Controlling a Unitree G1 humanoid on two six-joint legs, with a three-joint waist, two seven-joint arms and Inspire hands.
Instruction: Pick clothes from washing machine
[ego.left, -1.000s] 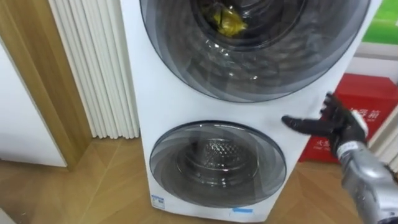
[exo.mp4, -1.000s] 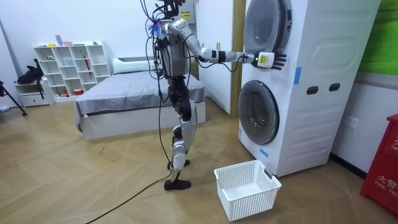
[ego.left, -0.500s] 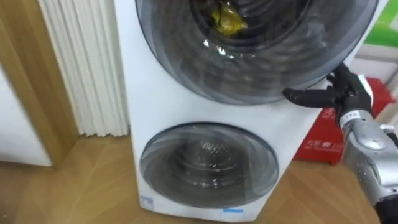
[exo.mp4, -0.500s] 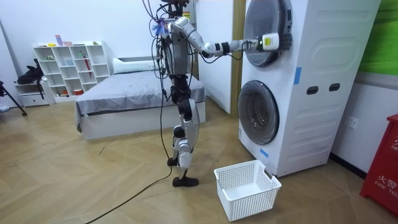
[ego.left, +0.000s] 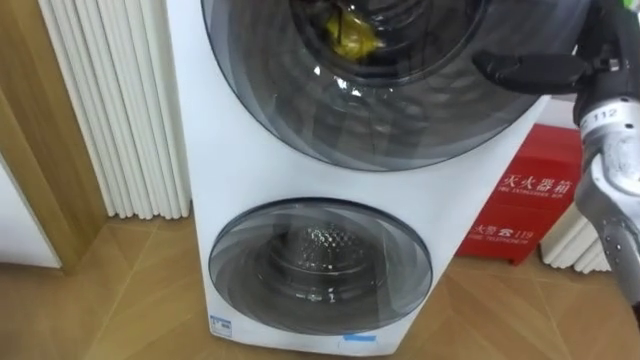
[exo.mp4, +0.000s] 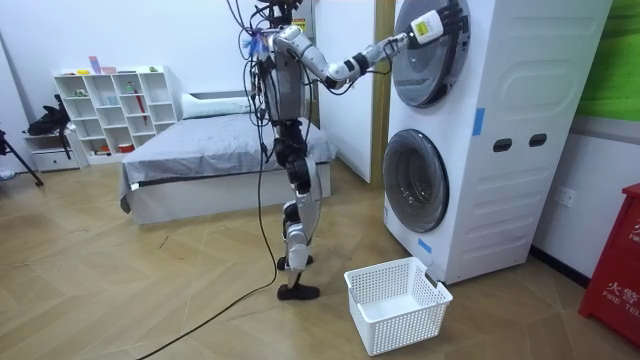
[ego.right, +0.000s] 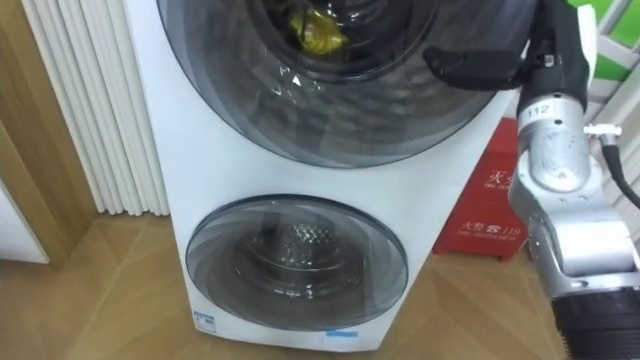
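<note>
Before the robot, close by, stands the stacked washing machine (exo.mp4: 500, 140), its round upper door (ego.left: 330, 110) shut. On the floor near the machine's lower corner sits a white basket (exo.mp4: 395, 305). Raised to the upper door's right edge is the right hand (ego.right: 555, 45); it is open and grips nothing. Behind that door's glass lies a yellow cloth (ego.left: 352, 35).
</note>
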